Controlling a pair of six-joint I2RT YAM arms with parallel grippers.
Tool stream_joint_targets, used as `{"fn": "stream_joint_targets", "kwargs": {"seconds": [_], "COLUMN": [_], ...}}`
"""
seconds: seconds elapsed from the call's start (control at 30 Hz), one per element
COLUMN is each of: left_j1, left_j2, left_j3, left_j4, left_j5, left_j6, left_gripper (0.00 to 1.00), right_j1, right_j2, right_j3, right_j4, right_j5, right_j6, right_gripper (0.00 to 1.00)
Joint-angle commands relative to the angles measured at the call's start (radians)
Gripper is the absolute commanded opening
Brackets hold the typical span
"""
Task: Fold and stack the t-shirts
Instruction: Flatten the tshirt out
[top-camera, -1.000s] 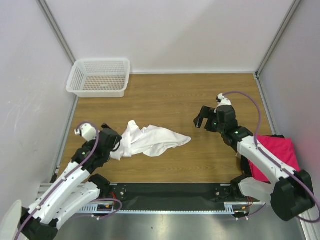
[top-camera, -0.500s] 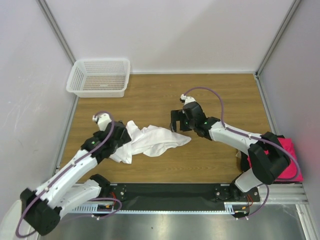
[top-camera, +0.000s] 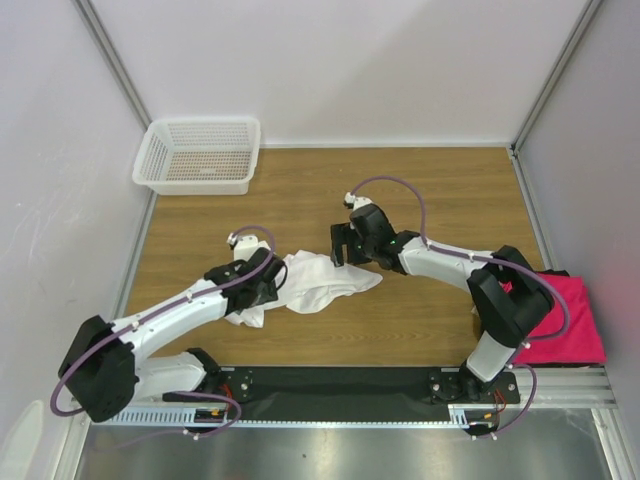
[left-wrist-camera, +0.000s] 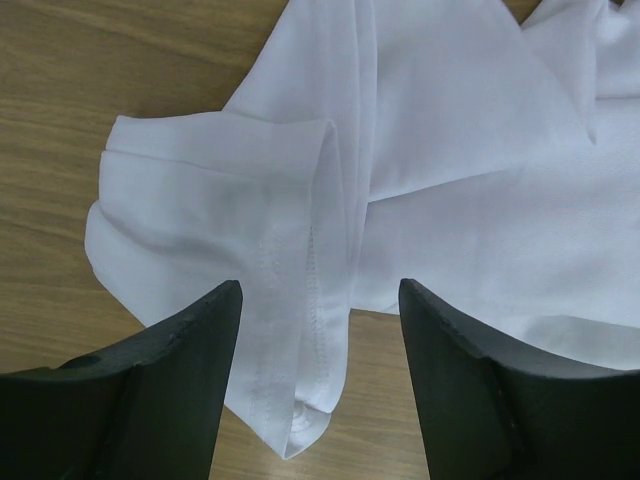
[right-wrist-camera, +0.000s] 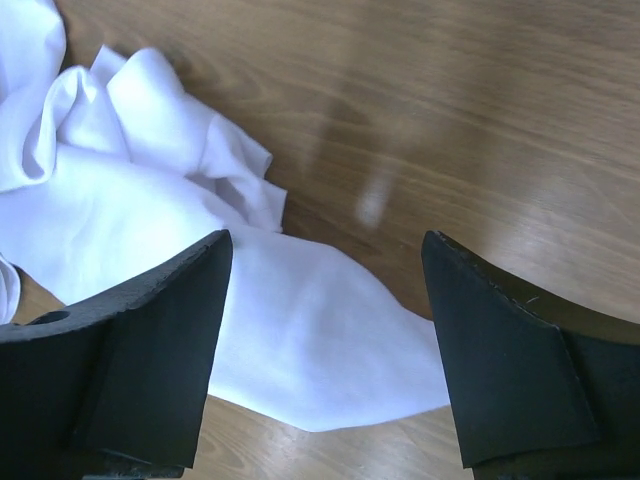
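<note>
Here, the white t-shirt (top-camera: 318, 282) is lying crumpled in a loose heap on the wooden surface (top-camera: 440, 190), a little left of the middle and toward the near edge. The left hand (top-camera: 266, 282) is hanging over the shirt's left end with its fingers (left-wrist-camera: 180, 380) spread apart, released and gripping nothing. In the left wrist view a hemmed, stitched fold of the cloth is running between the two fingers. The right hand (top-camera: 341, 246) is hovering at the shirt's far right side, likewise released, its jaws standing wide. In the right wrist view the shirt's tapering end is lying below the gap, with bare wood beyond it. The magenta-pink t-shirt (top-camera: 565, 320) is resting flat at the right edge of the surface, near the right arm's base and well apart from the white one. A white mesh basket (top-camera: 198, 155) is sitting in the far left corner.
</note>
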Motion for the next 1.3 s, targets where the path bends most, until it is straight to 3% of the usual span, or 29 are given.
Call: {"fn": "stream_joint_targets", "kwargs": {"seconds": [0.0, 0.23, 0.33, 0.43, 0.47, 0.57, 0.63, 0.67, 0.7, 1.03, 1.27], "left_j1": [-0.014, -0.018, -0.018, -0.018, -0.018, -0.018, -0.018, -0.018, -0.018, -0.018, -0.014], "left_j2": [0.038, 0.097, 0.114, 0.128, 0.127, 0.111, 0.102, 0.093, 0.078, -0.183, -0.307], "left_j3": [0.002, -0.002, -0.002, -0.001, 0.001, -0.001, 0.001, 0.010, 0.022, 0.100, 0.145], "left_j4": [0.035, 0.067, 0.064, 0.045, 0.033, 0.024, 0.019, 0.004, -0.008, -0.088, -0.159], "left_j5": [-0.037, -0.069, -0.087, -0.106, -0.121, -0.130, -0.133, -0.138, -0.141, -0.201, -0.313], "left_j6": [0.015, 0.016, 0.004, -0.016, -0.028, -0.037, -0.044, -0.050, -0.045, -0.059, -0.194], "left_gripper": [0.69, 0.61, 0.56, 0.48, 0.37, 0.15, 0.07, 0.00, 0.00, 0.00, 0.00], "right_j1": [0.035, 0.060, 0.060, 0.060, 0.060, 0.060, 0.060, 0.061, 0.060, 0.006, -0.084], "right_j2": [0.024, 0.062, 0.083, 0.097, 0.102, 0.105, 0.105, 0.103, 0.094, -0.080, -0.271], "right_j3": [0.055, 0.063, 0.066, 0.071, 0.072, 0.074, 0.074, 0.075, 0.077, -0.069, -0.202], "right_j4": [0.002, 0.016, 0.016, 0.013, 0.011, 0.010, 0.007, -0.004, -0.021, -0.050, -0.116], "right_j5": [-0.008, 0.001, 0.006, 0.007, 0.006, 0.004, 0.009, 0.016, 0.039, 0.173, 0.174], "right_j6": [-0.024, -0.018, -0.018, -0.022, -0.022, -0.022, -0.021, -0.019, -0.012, 0.010, 0.033], "right_gripper": [0.82, 0.78, 0.67, 0.53, 0.46, 0.31, 0.23, 0.13, 0.03, 0.00, 0.00]}}
